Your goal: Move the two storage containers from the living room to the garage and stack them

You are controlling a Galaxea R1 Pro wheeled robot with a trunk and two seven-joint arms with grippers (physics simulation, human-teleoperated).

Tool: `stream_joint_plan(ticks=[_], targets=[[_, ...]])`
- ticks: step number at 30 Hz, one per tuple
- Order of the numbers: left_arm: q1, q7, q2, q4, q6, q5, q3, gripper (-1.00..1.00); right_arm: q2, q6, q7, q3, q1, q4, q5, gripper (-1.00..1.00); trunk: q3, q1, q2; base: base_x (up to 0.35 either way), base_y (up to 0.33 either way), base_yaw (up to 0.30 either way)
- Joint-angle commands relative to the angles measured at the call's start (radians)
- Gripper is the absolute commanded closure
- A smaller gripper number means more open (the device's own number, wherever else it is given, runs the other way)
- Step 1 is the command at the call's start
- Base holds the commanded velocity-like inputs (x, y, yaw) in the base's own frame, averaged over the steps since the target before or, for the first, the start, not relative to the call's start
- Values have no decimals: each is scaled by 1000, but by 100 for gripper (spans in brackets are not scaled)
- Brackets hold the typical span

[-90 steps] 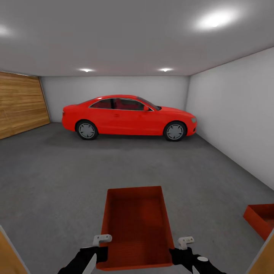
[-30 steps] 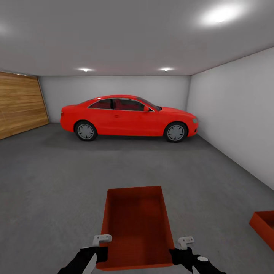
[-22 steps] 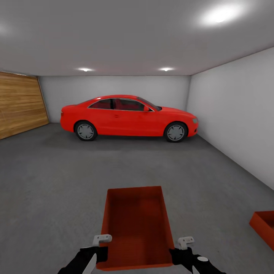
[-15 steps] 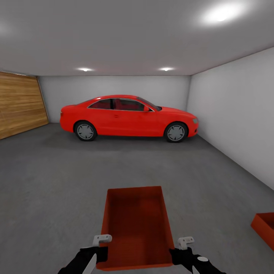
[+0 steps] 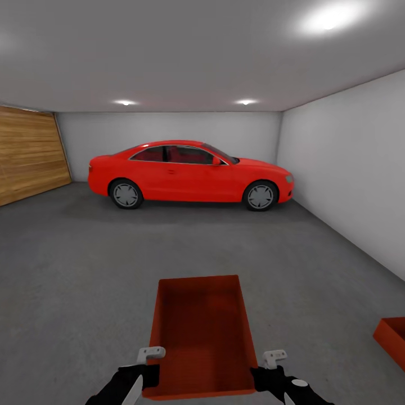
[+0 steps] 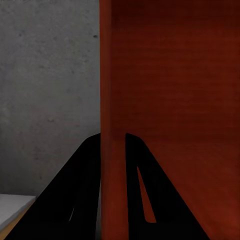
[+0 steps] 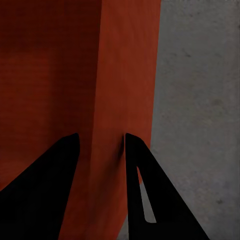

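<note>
Item one: the storage container point(image 5: 199, 334), red-orange, open-topped, carried level between your two grippers above the concrete floor point(image 5: 79, 270). Your left gripper point(image 6: 113, 150) pinches its left wall; your right gripper point(image 7: 99, 145) pinches its right wall. Item two: second storage container point(image 5: 392, 339), resting on the floor well off to the right of your right gripper. Beyond, far ahead: red car point(image 5: 188, 173) before the garage's back wall.
</note>
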Motion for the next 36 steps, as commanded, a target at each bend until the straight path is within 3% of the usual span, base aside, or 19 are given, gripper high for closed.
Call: stream_joint_plan(ticks=[1, 23, 36], targets=[[-1, 28, 0, -13, -31, -26, 8, 100, 23, -5, 12, 42, 1, 3, -4, 100, -1, 0, -1, 0, 0, 0], [-1, 28, -1, -13, -31, -26, 8, 100, 23, -5, 12, 42, 1, 3, -4, 100, -1, 0, -1, 3, 27, 0], [-1, 28, -1, -13, -31, -26, 8, 100, 23, -5, 12, 42, 1, 3, -3, 100, -1, 0, -1, 141, 0, 0]])
